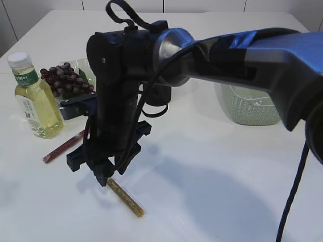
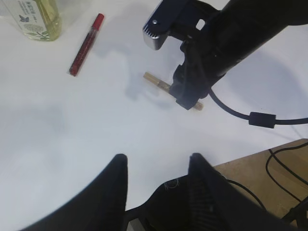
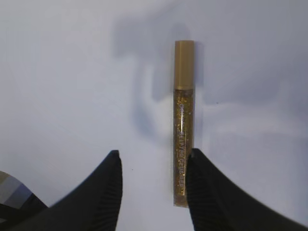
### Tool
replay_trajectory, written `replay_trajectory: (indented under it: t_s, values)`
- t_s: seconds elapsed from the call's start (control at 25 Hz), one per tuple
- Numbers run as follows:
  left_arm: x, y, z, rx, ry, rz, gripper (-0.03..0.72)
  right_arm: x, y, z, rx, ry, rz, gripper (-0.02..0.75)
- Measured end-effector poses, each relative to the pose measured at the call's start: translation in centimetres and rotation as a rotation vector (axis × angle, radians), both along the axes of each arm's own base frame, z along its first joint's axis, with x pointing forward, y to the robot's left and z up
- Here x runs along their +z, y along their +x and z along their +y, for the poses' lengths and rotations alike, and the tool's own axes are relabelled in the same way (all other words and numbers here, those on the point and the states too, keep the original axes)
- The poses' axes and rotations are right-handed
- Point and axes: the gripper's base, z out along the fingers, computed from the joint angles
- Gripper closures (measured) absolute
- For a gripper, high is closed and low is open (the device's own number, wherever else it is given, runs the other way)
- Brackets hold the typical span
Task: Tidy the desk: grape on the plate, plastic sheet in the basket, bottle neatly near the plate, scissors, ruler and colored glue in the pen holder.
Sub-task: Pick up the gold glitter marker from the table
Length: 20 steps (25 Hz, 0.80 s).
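Observation:
A gold glitter colored glue tube lies flat on the white table. My right gripper is open around its lower end, and the tube rests right beside the right fingertip. In the exterior view this gripper points down at the tube. A red glue tube lies to the left. The bottle stands upright at far left, with the grape bunch behind it by a pale plate. My left gripper hangs open and empty above the table. Scissors, ruler and plastic sheet are out of view.
A pale green basket stands at the right behind my right arm. A blue sheen shows on the arm. A dark cup-like pen holder is mostly hidden by the arm. The table's front edge is close.

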Motion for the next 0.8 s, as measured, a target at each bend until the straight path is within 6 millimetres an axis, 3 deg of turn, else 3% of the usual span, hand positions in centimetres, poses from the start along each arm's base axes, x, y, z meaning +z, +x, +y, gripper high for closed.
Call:
replay_trajectory:
  t_s: [0.8]
  values:
    - [0.0, 0.0, 0.0, 0.001, 0.002, -0.003, 0.379, -5.4, 0.7, 0.1, 0.013, -0.107, 0.041, 0.384]
